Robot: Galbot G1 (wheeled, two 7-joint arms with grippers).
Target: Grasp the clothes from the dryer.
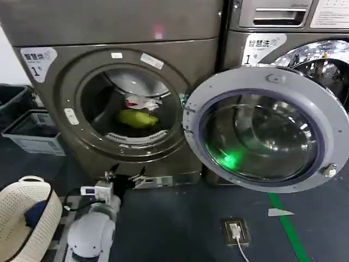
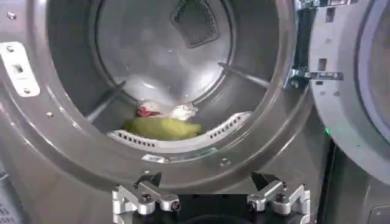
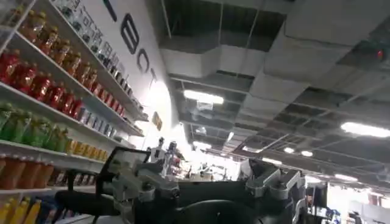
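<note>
The left hand (image 1: 124, 179), a silver and black two-fingered claw on a white rounded arm, sits at the lower left of the head view, low before the machine's front panel, its fingers spread apart with nothing between them. In the left wrist view the same left hand (image 2: 210, 198) lies along the bottom edge, its two metal fingertips (image 2: 141, 198) wide apart and pointing at the round opening.

Just beyond it stands the dryer (image 1: 207, 54), a large bronze-grey metal front-loading machine with a white sticker marked 1 at its upper left corner. Its round glass door (image 1: 265, 129) with a pale grey ring is swung fully open to the right of the frame. Inside the ribbed steel drum (image 2: 158, 55) the clothes lie at the bottom, near the front lip: a small bright yellow-green soft garment (image 1: 137, 118) and, touching it from behind, a small white cloth piece with red marks (image 1: 139, 101). The left wrist view shows the yellow-green garment (image 2: 163, 127) in the lower centre and the white cloth (image 2: 173, 111) resting on its back edge.

A white perforated basket (image 1: 26, 217) holding dark blue cloth sits at the lower left corner of the head view, beside the arm.

The right hand (image 3: 204, 182) points up toward a ceiling with strip lights, shelves of bottles at the left of its wrist view; its fingers are apart and hold nothing.
</note>
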